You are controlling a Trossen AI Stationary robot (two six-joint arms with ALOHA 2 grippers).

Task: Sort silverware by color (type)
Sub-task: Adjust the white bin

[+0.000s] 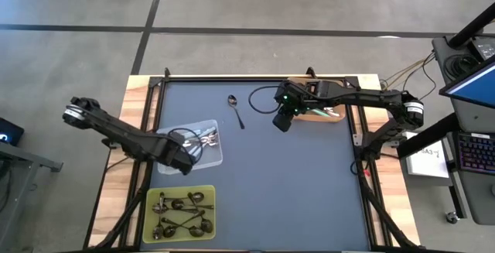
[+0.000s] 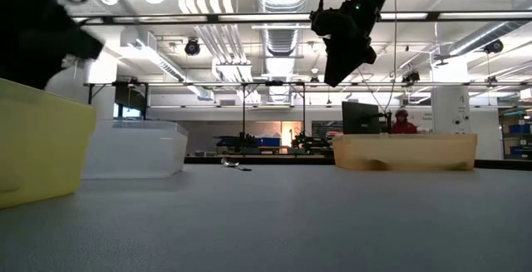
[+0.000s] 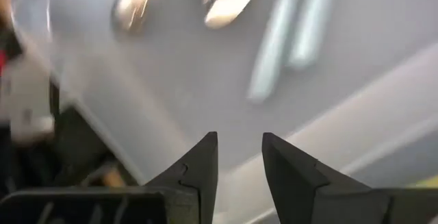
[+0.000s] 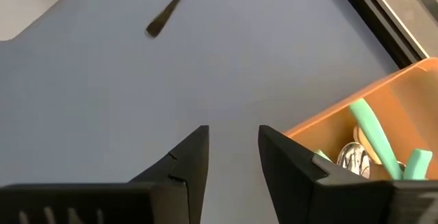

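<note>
1. The left arm's fingers (image 1: 184,165) hang over the lower left corner of a clear plastic tray (image 1: 174,133) left of centre in the high view; in the left wrist view they stand a narrow gap apart with nothing between them.
2. Pale blue-handled spoons (image 1: 207,138) lie in that clear tray.
3. The right arm's fingers (image 1: 282,122) hover above the dark blue bench (image 1: 294,191), just left of an orange tray (image 1: 334,120) at upper right; they too are narrowly parted and empty.
4. Teal-handled spoons (image 4: 373,136) rest in the orange tray.
5. One dark metal spoon (image 1: 235,110) lies alone on the bench at upper centre.
6. More dark metal spoons (image 1: 179,214) fill a yellow-green tray (image 1: 151,195) at lower left.
</note>
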